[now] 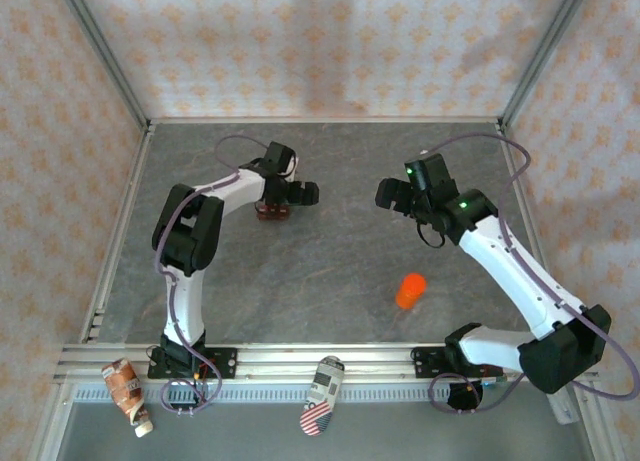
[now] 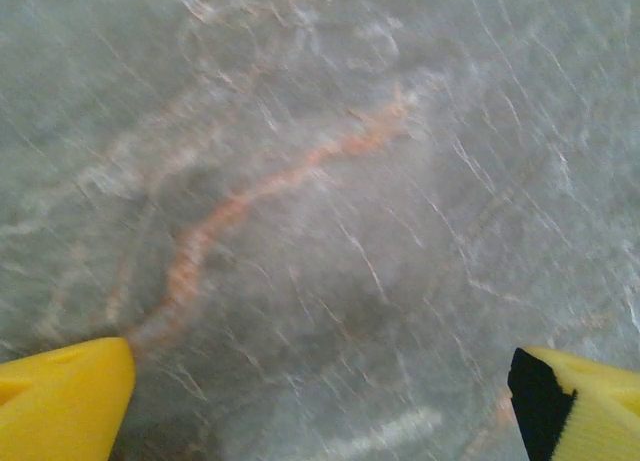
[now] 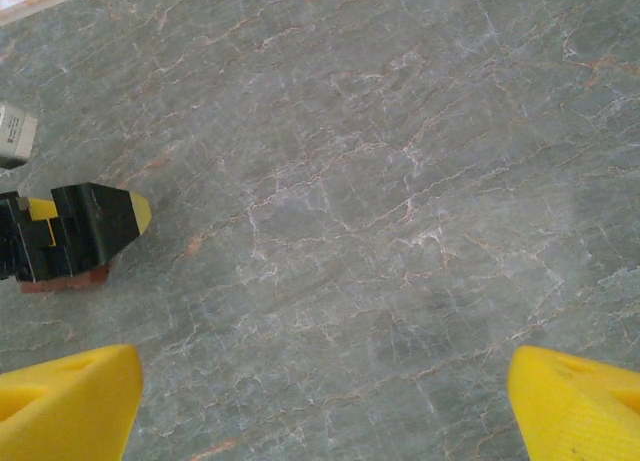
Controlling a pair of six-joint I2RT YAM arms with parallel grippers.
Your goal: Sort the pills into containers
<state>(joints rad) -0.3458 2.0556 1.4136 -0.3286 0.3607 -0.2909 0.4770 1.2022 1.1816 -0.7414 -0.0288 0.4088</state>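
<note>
The containers (image 1: 272, 212), a small dark reddish-brown oblong box, lie on the grey marbled table at centre left. My left gripper (image 1: 288, 193) hangs just over and beside them, open. In the left wrist view my left gripper (image 2: 320, 406) has only bare table between its wide-apart yellow fingers (image 2: 60, 401). My right gripper (image 1: 395, 189) is open at centre right, facing the left one across a gap. In the right wrist view my right gripper (image 3: 320, 406) holds nothing, and the containers (image 3: 65, 278) sit under the left gripper's black and yellow tip at far left. The pills are out of view.
A bright orange bottle (image 1: 410, 290) stands on the table right of centre, near the right arm. A crumpled packet (image 1: 125, 386) and a striped pouch (image 1: 322, 395) lie on the near rail. Patterned walls close in the table on three sides.
</note>
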